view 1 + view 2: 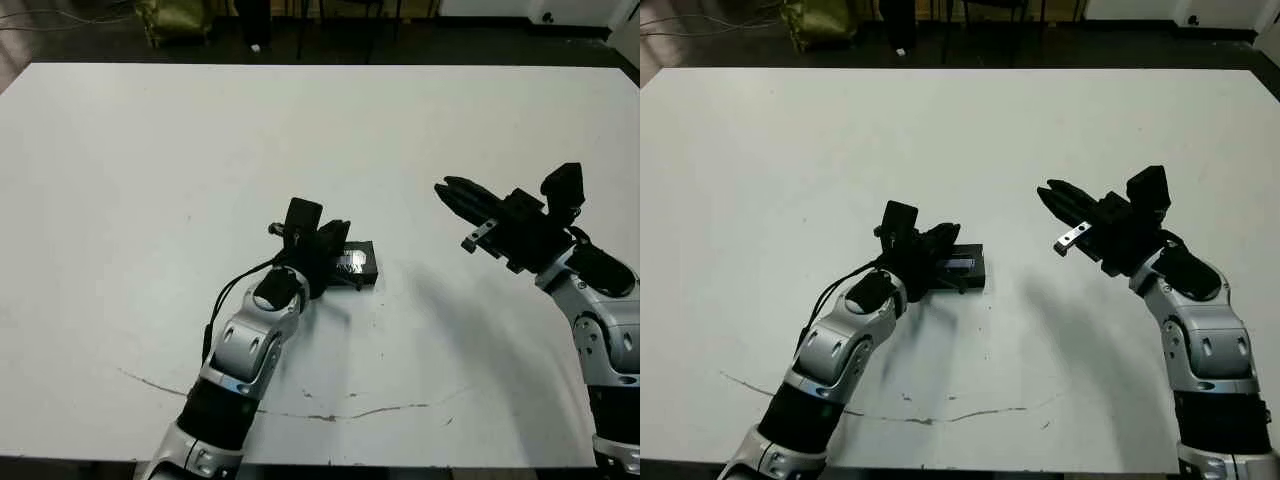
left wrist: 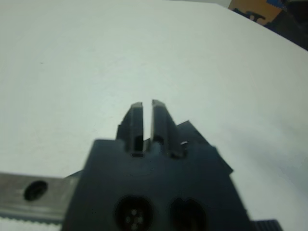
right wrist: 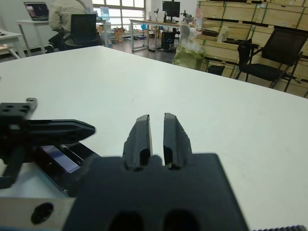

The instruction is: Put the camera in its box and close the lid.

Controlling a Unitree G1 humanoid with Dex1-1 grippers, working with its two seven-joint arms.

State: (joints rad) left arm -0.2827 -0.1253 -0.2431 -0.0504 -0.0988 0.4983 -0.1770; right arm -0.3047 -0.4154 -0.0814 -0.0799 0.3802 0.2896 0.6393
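One black box (image 1: 358, 262) with its lid (image 1: 962, 265) on lies on the white table (image 1: 150, 180), about midway between the left and right edges and somewhat nearer the near edge than the far one. A pale glossy strip shows on the lid's top face. No separate camera is in view, and I cannot tell whether one is inside the box.

Two arms show, one on each side. The left arm rises from the near edge, elbow bent, forearm angled toward the table's middle. The left gripper (image 1: 335, 240) sits over the near-left part of the lid, its fingers (image 2: 136, 120) brought close together with only a thin slit between them and nothing held; whether they touch the lid I cannot tell.

The right arm comes up from the near right corner, forearm leaning toward the table's middle. The right gripper (image 1: 455, 192) hangs above bare table, well apart from the box, toward the right edge, fingers (image 3: 140, 137) nearly together and holding nothing.

In the right wrist view one person (image 3: 66, 17) sits at a desk beyond the table
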